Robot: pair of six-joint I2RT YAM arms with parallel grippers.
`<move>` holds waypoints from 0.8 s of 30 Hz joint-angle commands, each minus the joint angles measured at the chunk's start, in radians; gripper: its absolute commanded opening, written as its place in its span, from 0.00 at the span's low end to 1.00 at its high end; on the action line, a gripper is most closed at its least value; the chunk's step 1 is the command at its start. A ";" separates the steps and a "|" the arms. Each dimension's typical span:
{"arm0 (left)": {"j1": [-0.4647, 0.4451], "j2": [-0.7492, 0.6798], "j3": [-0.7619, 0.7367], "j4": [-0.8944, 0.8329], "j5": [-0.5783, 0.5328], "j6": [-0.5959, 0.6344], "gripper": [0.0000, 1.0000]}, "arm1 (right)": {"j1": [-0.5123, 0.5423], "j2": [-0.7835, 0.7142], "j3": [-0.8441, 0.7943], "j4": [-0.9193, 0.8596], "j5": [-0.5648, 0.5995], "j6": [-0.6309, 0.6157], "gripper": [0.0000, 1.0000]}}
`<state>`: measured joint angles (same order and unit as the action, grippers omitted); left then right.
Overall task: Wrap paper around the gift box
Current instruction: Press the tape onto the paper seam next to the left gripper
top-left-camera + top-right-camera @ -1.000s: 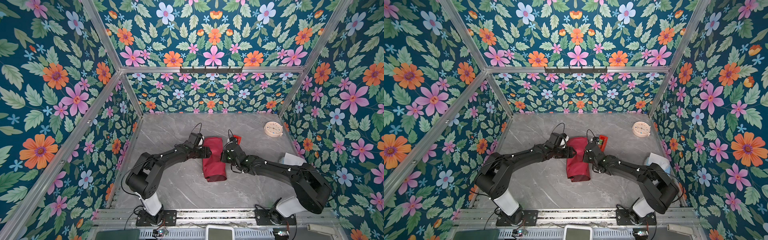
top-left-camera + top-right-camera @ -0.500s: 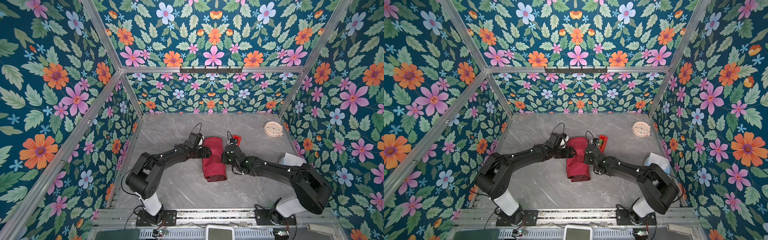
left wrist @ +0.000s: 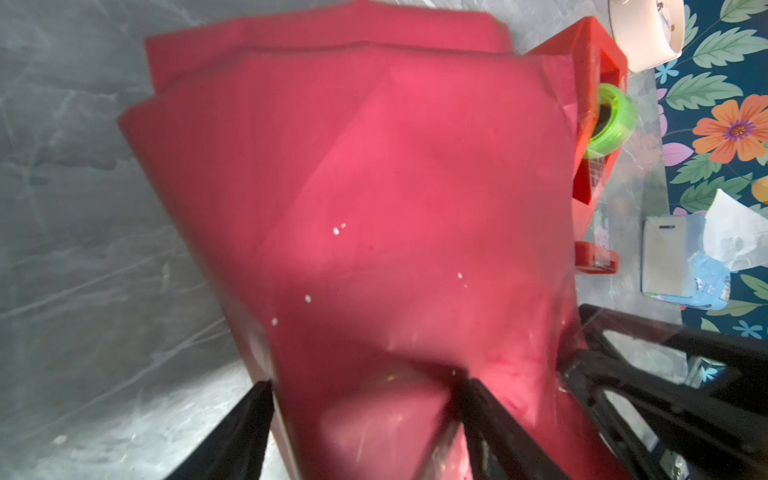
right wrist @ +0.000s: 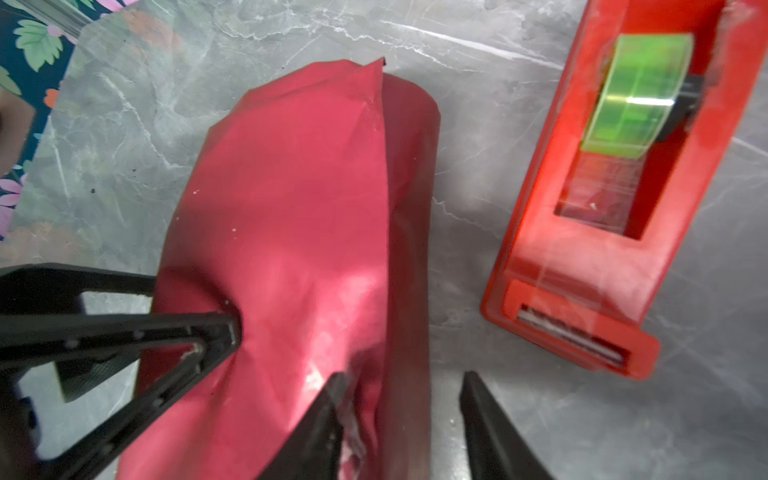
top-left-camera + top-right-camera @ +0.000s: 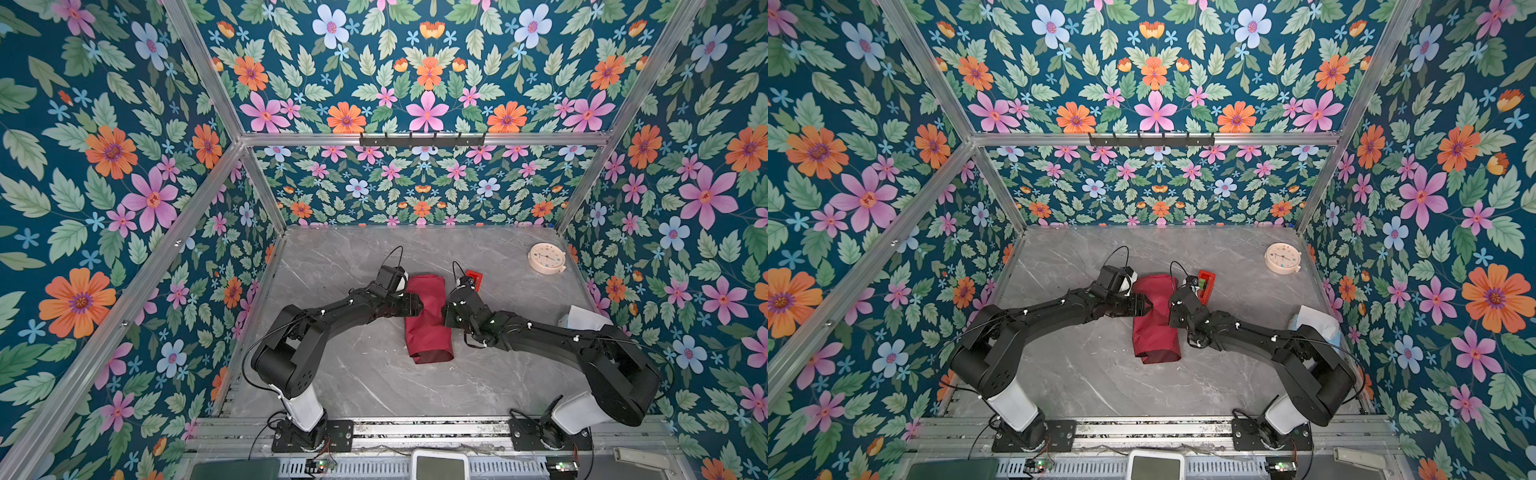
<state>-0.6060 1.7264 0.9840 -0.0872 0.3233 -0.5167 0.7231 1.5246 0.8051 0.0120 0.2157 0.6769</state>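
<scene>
Since a second ago my right gripper has let its jaws part beside the paper, wrapped round the hidden box mid-table. Left gripper spread, pressing the paper. Beyond right: tape dispenser, clock. Grey marble table near me

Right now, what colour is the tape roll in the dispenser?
Translucent bright green. The tape roll shows best in the right wrist view, seated in the red dispenser.

The maroon paper lies mid-table as a long, creased, open-ended roll hiding the gift box.
</scene>
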 commanded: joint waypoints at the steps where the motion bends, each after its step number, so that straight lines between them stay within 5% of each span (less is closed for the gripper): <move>1: 0.000 0.025 -0.016 -0.172 -0.123 0.030 0.73 | -0.005 -0.001 0.012 -0.044 -0.003 -0.010 0.57; 9: 0.002 0.027 -0.012 -0.172 -0.122 0.031 0.73 | -0.032 -0.051 0.032 -0.085 -0.028 -0.020 0.72; 24: 0.002 0.032 -0.011 -0.173 -0.122 0.030 0.73 | -0.011 -0.175 0.135 -0.283 -0.016 -0.148 0.73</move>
<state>-0.6033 1.7302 0.9863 -0.0875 0.3336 -0.5167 0.6922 1.3537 0.9104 -0.1936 0.1898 0.5900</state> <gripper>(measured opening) 0.726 0.739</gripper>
